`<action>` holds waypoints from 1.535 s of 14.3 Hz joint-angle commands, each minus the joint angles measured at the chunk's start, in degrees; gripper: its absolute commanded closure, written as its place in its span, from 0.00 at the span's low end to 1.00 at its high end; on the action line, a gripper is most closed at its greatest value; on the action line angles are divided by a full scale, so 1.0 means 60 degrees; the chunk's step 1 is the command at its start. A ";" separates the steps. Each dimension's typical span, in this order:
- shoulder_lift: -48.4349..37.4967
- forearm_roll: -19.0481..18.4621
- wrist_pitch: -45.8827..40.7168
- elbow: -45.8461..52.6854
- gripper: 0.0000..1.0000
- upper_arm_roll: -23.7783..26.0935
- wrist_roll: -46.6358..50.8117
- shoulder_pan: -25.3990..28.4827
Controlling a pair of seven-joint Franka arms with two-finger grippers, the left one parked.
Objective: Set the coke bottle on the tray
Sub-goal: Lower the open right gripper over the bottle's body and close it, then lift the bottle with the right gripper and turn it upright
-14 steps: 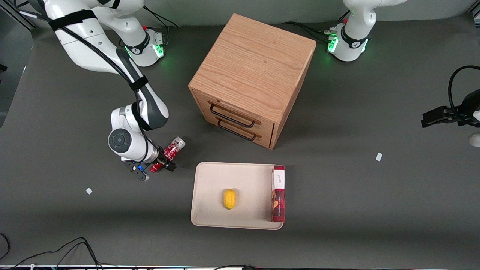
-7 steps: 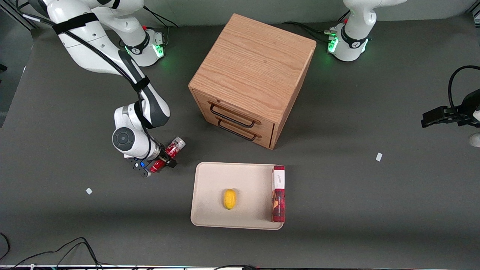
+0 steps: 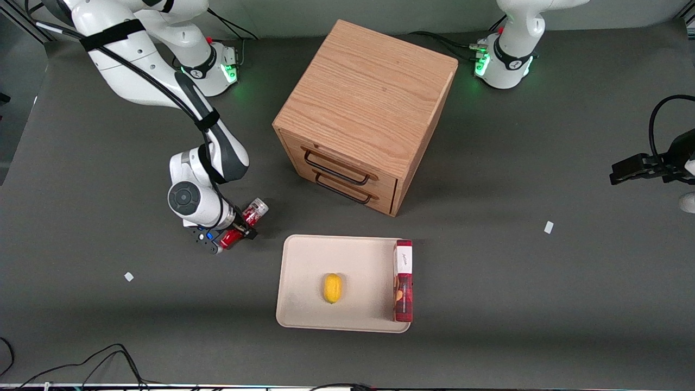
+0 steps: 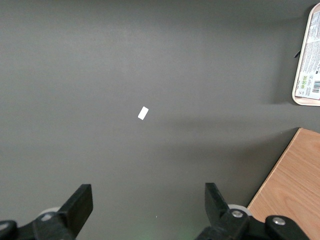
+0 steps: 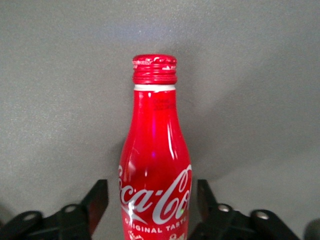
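Straddling coke bottle point(image 5: 155, 165), gripper point(image 5: 152, 200), red cap visible, tray point(image 3: 304, 271) nearby

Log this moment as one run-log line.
gripper: around coke bottle, on table | tray: lemon, red box | bottle not placed

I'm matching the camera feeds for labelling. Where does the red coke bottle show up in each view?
Front view: the small red contoured coke bottle lies between the end effector fingers, on the dark table beside the cream tray.
Right wrist view: coke bottle, capped neck pointing away, between the end effector fingers.
Left wrist view: not in it.
Shared landmark: the end effector.
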 commanded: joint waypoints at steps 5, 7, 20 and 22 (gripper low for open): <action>-0.0317 -0.0261 0.0023 -0.0067 0.80 -0.0019 0.0130 0.0045; -0.0551 -0.0261 0.0008 0.0006 0.81 -0.0019 -0.0308 -0.0013; -0.0789 -0.0247 -0.5863 0.6109 0.81 -0.0019 -0.4351 -0.0219; -0.0219 -0.0596 -0.6435 0.7470 0.81 0.0025 -0.4966 -0.0058</action>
